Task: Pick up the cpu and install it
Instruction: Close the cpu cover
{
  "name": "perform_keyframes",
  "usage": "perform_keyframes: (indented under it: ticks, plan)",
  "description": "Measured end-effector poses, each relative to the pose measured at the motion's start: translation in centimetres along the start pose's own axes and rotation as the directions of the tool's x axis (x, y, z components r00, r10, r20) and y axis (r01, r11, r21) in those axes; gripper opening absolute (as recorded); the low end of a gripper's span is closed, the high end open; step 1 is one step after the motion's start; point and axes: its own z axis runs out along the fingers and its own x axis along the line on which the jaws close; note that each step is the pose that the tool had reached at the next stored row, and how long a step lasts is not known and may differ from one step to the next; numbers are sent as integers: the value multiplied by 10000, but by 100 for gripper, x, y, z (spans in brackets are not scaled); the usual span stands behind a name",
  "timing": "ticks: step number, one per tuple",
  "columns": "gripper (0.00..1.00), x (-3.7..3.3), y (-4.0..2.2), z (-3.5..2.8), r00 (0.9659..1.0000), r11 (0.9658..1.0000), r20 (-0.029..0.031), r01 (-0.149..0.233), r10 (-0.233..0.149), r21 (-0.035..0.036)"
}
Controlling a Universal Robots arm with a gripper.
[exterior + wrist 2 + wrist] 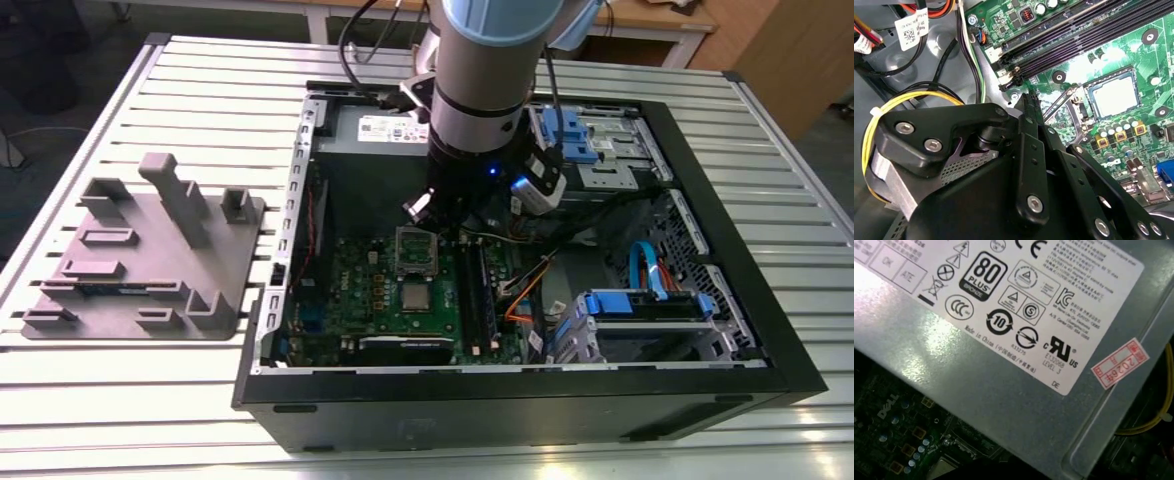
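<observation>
Starting on the exterior view's left: grey tray (147, 255) on the table (120, 400), well apart from the tool (447, 212). Tool is down inside the open PC case (534, 410), over the motherboard (380, 290). Fingers (1029, 125) are pressed together with nothing between them in the second wrist view. cpu (1112, 95) lies flat in its socket, near the tool tips, not touching. Socket frame (414, 250) is raised, between tool and cpu. Power supply (1004, 390) is close behind the tool.
</observation>
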Motion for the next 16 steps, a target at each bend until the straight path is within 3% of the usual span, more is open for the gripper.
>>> perform_keyframes:
  ticks: [8,16]
  plan:
    - [10,1,-2,-10,10000,10000,-1,5,-5,0]
    - [10,2,1,-61,10000,10000,1,27,-27,-3]
